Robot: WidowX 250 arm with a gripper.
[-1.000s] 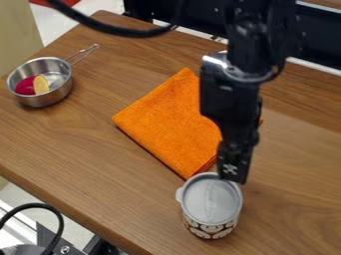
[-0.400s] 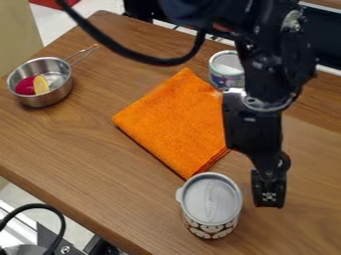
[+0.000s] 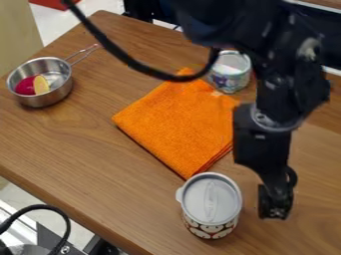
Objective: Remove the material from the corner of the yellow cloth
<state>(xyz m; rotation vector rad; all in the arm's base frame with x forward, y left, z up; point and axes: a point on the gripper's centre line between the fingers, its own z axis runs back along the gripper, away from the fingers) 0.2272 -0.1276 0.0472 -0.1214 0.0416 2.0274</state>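
My gripper (image 3: 274,211) hangs over the right front of the table, to the right of the lidded cup and off the cloth. The folded cloth (image 3: 174,128) looks orange and lies flat in the middle. At its near corner stands the patterned cup (image 3: 212,204) with a grey lid; its base rests on the table, not on the cloth. A second container (image 3: 230,74), whitish with a coloured print, stands upright by the cloth's far corner. A small pale patch shows on the cloth beside that container. The arm covers the cloth's right corner.
A metal saucepan (image 3: 59,94) holding a dark pink item and a yellow piece stands at the left, its handle pointing to the back right. The wooden table's front edge (image 3: 73,214) runs diagonally across the lower left. A black cable hangs across the top.
The gripper has moved right and toward the front, from behind the lidded cup to its right side. More of the far container and the cloth has come into view. The cup and cloth have stayed put.
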